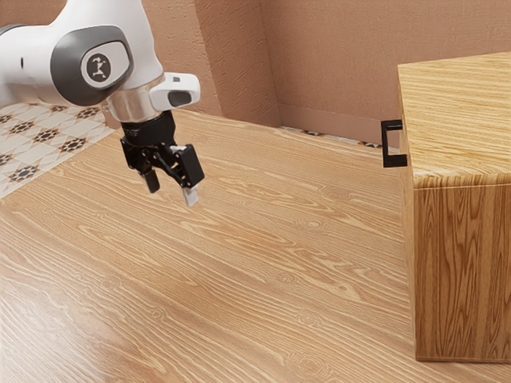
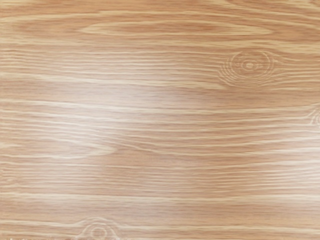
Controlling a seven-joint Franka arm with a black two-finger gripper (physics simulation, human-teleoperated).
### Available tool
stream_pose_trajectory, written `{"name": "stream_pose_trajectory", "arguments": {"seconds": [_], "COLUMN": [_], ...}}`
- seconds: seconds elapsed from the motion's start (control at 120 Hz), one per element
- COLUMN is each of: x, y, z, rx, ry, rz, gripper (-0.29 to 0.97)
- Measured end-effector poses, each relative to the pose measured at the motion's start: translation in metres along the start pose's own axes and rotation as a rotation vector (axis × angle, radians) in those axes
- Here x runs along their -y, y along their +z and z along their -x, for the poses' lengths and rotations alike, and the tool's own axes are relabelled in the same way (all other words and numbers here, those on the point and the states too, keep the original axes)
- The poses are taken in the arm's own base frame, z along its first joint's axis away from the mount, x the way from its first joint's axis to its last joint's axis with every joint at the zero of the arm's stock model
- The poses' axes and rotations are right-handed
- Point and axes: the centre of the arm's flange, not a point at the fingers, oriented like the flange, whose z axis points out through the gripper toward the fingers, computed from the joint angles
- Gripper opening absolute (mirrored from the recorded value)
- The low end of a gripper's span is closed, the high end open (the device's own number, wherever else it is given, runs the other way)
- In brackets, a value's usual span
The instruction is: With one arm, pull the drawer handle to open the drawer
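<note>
Handle: black bracket (image 1: pixel 393 144) on the face of the wooden cabinet (image 1: pixel 459 207) turned toward the exterior view's left, near that face's top edge.
Handle axis: long bar upright, running top to bottom, joined to the face by two short legs.
Handle direction: sticking out toward the exterior view's left, the side the arm comes from.
Cabinet: wood-grain box standing on the counter (image 1: pixel 263 263) at the exterior view's right edge; drawer front seen edge-on, flush with the box as far as can be told.
Arm: white (image 1: pixel 88 56), entering from the exterior view's upper left, wrist bent downward.
Fingers: black with pale tips (image 1: pixel 191 194), pointing down and tilted a little toward the exterior view's right; spread apart, nothing between them, hovering above the counter without contact.
Spacing: fingers well apart from the handle, open counter between.
Wrist view: bare counter grain (image 2: pixel 160 120) under the hand, with a ringed knot (image 2: pixel 248 64).
Background: brown wall (image 1: pixel 335 48); patterned tile floor (image 1: pixel 36 140) beyond the counter.
</note>
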Motion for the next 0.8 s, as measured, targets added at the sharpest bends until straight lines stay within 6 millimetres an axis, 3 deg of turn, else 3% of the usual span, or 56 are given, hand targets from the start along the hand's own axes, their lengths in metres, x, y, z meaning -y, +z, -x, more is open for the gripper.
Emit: {"name": "stream_pose_trajectory", "arguments": {"seconds": [0.267,0.367,0.45,0.542,0.667,0.8], "x": [0.034,0.038,0.035,0.003,-0.051,-0.102], "y": [-0.004,-0.031,-0.085,-0.106,-0.082,-0.066], "z": [0.007,0.016,0.043,0.052,0.019,-0.001], "rx": [-0.009,-0.058,-0.16,-0.208,-0.2,-0.216], "ry": [-0.054,-0.062,-0.055,-0.012,0.035,0.048], "rz": [0.004,0.001,0.007,0.045,0.073,0.104], "gripper": [0.68,0.68,0.68,0.68,0.68,0.68]}}
